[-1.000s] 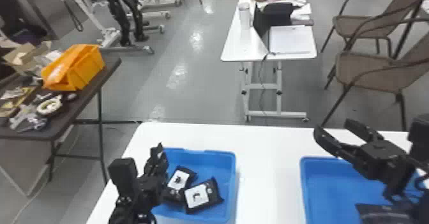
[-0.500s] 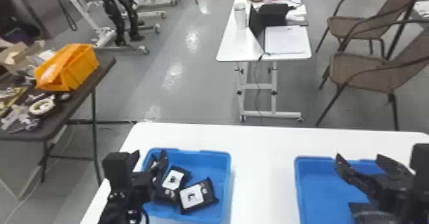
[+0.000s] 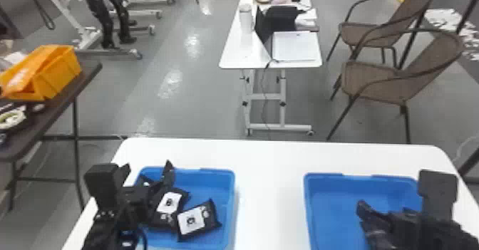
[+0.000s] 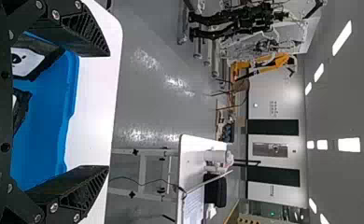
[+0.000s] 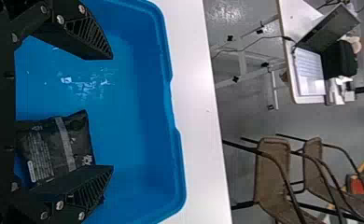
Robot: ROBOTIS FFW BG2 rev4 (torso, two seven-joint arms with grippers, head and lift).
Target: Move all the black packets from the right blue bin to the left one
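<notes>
head view: left gripper (image 3: 147, 172) over left blue bin (image 3: 214, 180), black packets (image 3: 197, 220) inside, perhaps three, partly hidden; right gripper (image 3: 386, 212) over right blue bin (image 3: 335, 203) | left wrist view: fingers wide apart, holding nothing | right wrist view: fingers wide apart, empty; single packet (image 5: 54, 147) lies near right in bin

Lighting bright, overhead: white rectangular ceiling lamps (image 4: 349, 145). Glare in pale patches on glossy grey floor (image 3: 199, 103); broken highlights on base of right blue plastic bin (image 5: 119, 93), its inner wall shaded.
</notes>
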